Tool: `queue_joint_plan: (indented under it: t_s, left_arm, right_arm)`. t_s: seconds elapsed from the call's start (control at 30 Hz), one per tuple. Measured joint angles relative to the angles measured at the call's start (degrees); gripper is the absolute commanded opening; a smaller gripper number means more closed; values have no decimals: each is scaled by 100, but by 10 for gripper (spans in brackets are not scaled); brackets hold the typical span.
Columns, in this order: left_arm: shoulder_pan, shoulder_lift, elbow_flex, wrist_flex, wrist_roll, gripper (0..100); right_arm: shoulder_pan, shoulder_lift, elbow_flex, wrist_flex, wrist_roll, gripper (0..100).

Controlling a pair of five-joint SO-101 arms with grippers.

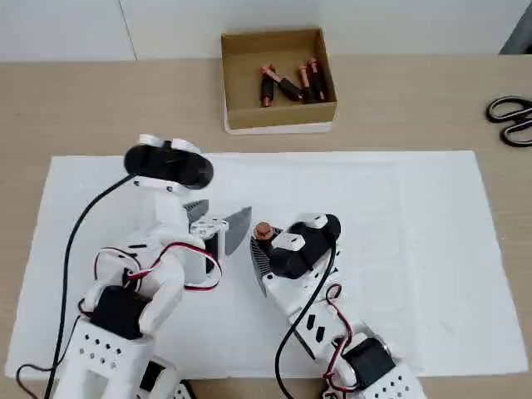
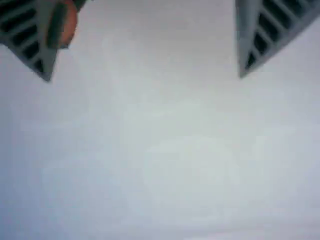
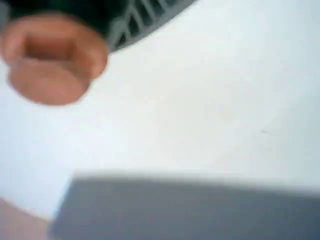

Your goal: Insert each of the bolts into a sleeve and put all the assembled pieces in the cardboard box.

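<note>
Table [image 1: 83, 108] under white sheet [image 1: 432, 249], cardboard box [image 1: 278, 118], scissors [image 1: 509, 119]

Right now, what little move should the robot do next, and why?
Probably lift the right hand toward the cardboard box: it grips a bolt with something dark behind its head, maybe its sleeve, and the open left hand beside it holds nothing.

You're at a small robotics bench, prob. a lab or maker-type workspace. Left arm [image 1: 154, 283] & right arm [image 1: 332, 328] are white printed parts w/ bare servos & loose red/black wiring, set side by side on a light wood table [image 1: 83, 108]. White paper sheet [image 1: 416, 249] spread as work area. Scissors [image 1: 509, 116] at the table's edge, cardboard box [image 1: 281, 115] near a plain white wall [image 1: 66, 25].
</note>
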Motion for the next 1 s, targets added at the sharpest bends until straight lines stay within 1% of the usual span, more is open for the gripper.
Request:
queue_joint_plan:
  t_s: [0.13,0.2,0.27,0.47,0.6,0.67,0.77,0.83,0.87,1.0]
  left_arm:
    - [-264,0,-114,0,-18,229]
    - [-536,0,-123,0,0,229]
    - [-1020,0,-123,0,0,229]
    - [-3042,0,-123,9,18,229]
    - [-4158,0,18,202,0,230]
    - [-4563,0,114,273,-237,230]
    - [-4800,9,316,387,-993,229]
    - [-4826,9,457,396,-1600,229]
    - [-4844,9,536,396,-1793,229]
    - [-4818,9,738,396,-2013,229]
  right_arm:
    - [0,0,0,0,0,4]
    - [18,0,0,0,0,4]
    - [132,0,0,0,0,4]
    - [914,0,0,0,53,4]
    - [1433,0,-44,0,730,4]
    - [1732,26,-202,0,1064,4]
    - [2171,26,-730,70,1477,4]
    - [2532,26,-1213,299,1609,4]
    - [2716,26,-1468,440,1635,4]
    - [3332,246,-2453,809,1670,4]
